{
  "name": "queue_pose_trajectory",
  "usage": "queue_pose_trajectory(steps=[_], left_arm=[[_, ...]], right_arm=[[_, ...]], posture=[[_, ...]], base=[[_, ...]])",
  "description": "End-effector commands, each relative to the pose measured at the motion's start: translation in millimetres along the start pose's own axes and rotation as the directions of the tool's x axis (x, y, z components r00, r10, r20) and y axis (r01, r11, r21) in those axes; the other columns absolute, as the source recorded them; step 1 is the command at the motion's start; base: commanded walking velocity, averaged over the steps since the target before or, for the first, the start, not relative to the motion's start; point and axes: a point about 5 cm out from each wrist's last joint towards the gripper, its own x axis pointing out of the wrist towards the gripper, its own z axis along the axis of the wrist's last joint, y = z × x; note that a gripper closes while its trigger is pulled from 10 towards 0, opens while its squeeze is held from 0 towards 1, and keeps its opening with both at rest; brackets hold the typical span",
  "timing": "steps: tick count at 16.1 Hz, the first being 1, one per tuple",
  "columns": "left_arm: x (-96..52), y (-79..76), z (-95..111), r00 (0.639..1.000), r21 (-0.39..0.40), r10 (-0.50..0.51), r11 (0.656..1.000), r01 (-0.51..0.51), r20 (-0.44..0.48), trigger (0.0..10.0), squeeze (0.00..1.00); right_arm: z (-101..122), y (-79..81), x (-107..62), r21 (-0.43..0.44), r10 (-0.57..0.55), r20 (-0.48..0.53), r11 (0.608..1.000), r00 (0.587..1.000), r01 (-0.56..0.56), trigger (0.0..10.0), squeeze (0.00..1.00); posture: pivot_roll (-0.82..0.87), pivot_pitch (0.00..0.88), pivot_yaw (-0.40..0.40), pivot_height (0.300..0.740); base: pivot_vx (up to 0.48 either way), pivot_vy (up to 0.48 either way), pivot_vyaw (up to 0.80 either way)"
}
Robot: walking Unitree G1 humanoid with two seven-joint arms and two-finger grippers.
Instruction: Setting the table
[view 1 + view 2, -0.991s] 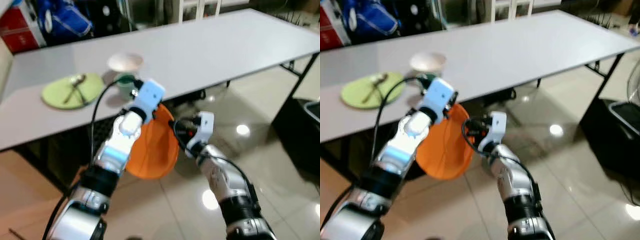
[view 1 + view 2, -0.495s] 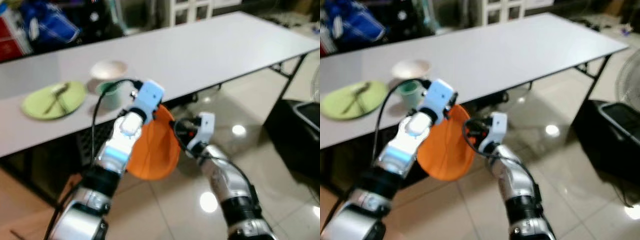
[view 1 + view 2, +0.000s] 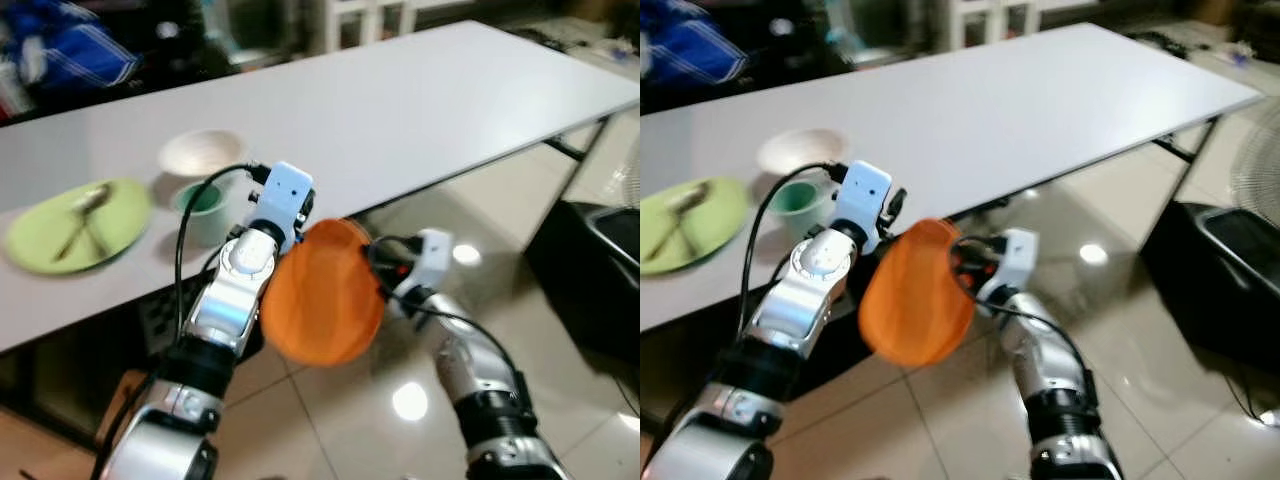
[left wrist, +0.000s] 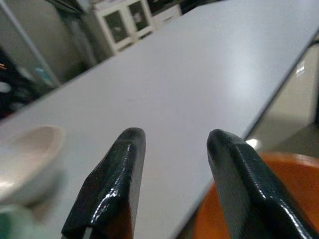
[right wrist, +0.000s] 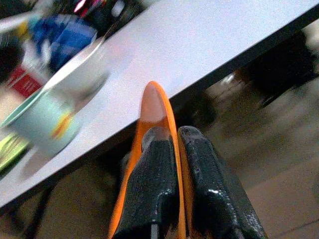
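Table, long, grey-white top, folding legs, crossing the upper part of the head views above a glossy beige tiled floor.

Far left on the tabletop: flat lime-green round plate with a metal spoon lying across it. Just right of it, a pale green cup, and touching or nearly touching behind that, a shallow cream-white bowl. Rest of the tabletop to the right is bare.

Left gripper: silver arm raised in front of the table edge, white wrist housing near the green cup. Two black fingers spread apart with nothing between them, aimed across the tabletop. Cream bowl at the edge of the wrist view; orange rim showing beneath one finger.

Round orange plastic plate: held in the air below and in front of the table's near edge, between the two arms, tipped up on edge so its face turns toward the camera. Not on the table.

Right gripper: arm reaching up from lower right, white wrist housing just right of the orange plate. Black fingers pressed together on the plate's rim, one on each face, pinching it edge-on. Green cup and table edge blurred beyond.

Far right: dark bin-like object on the floor near the table leg.
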Motion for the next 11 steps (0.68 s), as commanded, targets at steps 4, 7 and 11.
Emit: queue_pose_trajectory(steps=[4,7,11], left_arm=[[-38.1,47.8,-44,0.996,-0.183,0.016,0.983,-0.031,-0.084,10.0,0.0],[-87.3,54.1,-80,0.989,-0.393,-0.01,0.918,-0.048,-0.144,10.0,0.0],[-112.7,56.9,-107,0.983,-0.416,0.011,0.905,-0.088,-0.184,10.0,0.0]], right_arm=[[7,-27.4,-17.1,-0.036,-0.082,0.058,0.996,0.995,0.084,10.0,0.0],[14,-42.6,-52.2,-0.064,-0.071,0.09,0.995,0.993,0.077,10.0,0.0],[-10,-63.4,-87.5,-0.168,-0.113,0.009,0.979,0.994,0.113,10.0,0.0]], posture=[[0.08,0.0,0.059,0.74],[0.07,0.0,0.064,0.74],[0.06,0.0,0.056,0.74]], base=[[0.0,0.0,0.0],[0.0,0.0,0.0],[0.0,0.0,0.0]])
